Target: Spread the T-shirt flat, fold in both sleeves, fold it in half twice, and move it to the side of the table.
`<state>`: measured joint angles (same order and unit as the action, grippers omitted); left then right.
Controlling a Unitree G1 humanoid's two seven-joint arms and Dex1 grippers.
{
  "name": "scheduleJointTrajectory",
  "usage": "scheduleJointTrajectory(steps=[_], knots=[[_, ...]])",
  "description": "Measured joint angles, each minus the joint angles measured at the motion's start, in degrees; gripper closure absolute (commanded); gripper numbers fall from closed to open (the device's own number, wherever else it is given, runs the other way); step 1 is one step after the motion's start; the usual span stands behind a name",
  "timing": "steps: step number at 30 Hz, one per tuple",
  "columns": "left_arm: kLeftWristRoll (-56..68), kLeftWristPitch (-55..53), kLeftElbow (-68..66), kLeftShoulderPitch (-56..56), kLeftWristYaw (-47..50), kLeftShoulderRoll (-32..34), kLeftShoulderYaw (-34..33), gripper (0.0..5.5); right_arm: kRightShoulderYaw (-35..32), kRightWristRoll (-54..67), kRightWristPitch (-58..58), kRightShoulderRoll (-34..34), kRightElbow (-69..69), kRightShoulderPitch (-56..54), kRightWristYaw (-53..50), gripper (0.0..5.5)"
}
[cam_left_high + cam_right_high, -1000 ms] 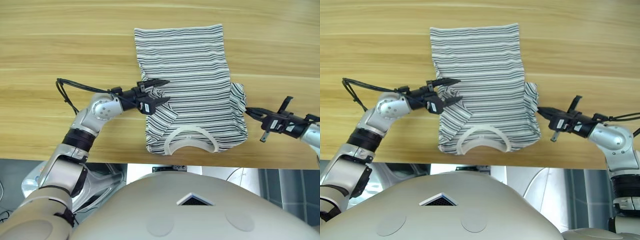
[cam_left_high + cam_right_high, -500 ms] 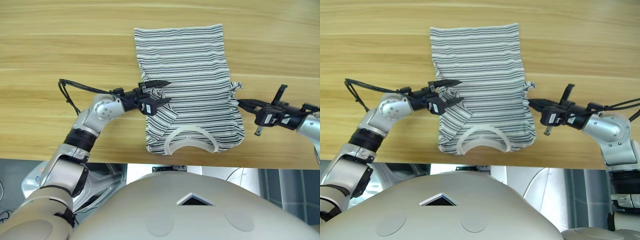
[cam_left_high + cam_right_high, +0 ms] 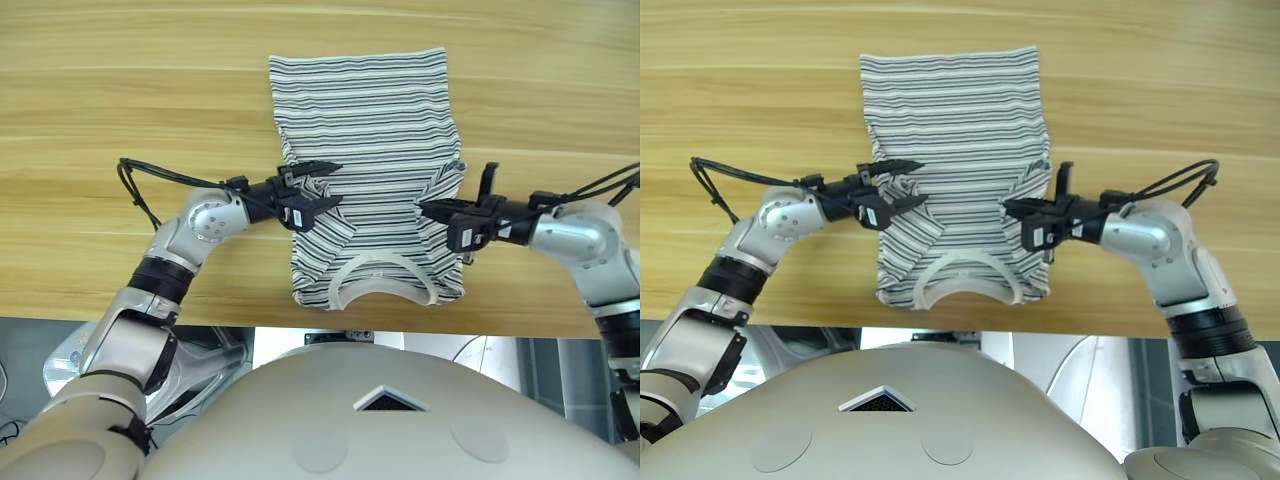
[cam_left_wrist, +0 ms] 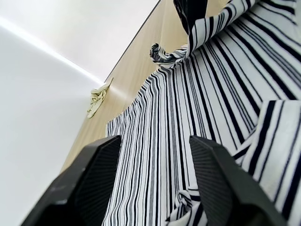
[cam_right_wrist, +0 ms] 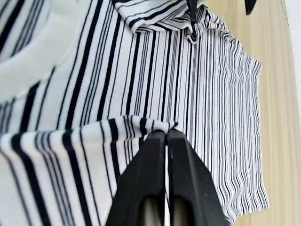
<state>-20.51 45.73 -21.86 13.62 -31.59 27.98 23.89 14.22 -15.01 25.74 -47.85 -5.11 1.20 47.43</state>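
Observation:
A black-and-white striped T-shirt (image 3: 365,110) lies on the wooden table (image 3: 120,90), its white collar (image 3: 383,268) toward me. The left sleeve (image 3: 325,235) is folded in over the body. My left gripper (image 3: 336,181) hovers at that folded edge, open, with nothing between its fingers (image 4: 99,183). My right gripper (image 3: 424,207) is shut on the right sleeve (image 5: 94,141). It holds the sleeve's edge over the right half of the shirt's body, so the cloth folds inward.
Bare wood stretches to the left and right of the shirt and behind its hem. The table's front edge (image 3: 200,322) runs just below the collar. A small pale crumpled scrap (image 4: 96,100) lies near the far table edge in the left wrist view.
My right gripper has travelled left from beside the shirt to over its body, dragging the right sleeve inward. The left gripper has stayed almost still.

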Motion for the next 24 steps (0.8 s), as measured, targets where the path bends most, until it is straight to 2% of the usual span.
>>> scheduleJointTrajectory(steps=[15, 22, 24], knots=[[-0.04, 0.0, 0.29, -0.12, 0.0, 0.14, 0.17, 2.79, 4.16, -2.06, -0.78, 2.21, 0.76, -2.16, -0.01, 5.45], [2.33, 0.02, 0.39, -0.17, -2.6, 0.18, 1.33, 2.79, 4.49, 0.41, -2.69, 2.47, 0.73, -1.83, 1.23, 4.09], [3.12, -0.48, 0.49, -0.18, -4.27, 0.21, 2.09, 2.53, 4.58, 0.6, -3.3, 2.81, 0.89, -1.84, 1.4, 3.77]])
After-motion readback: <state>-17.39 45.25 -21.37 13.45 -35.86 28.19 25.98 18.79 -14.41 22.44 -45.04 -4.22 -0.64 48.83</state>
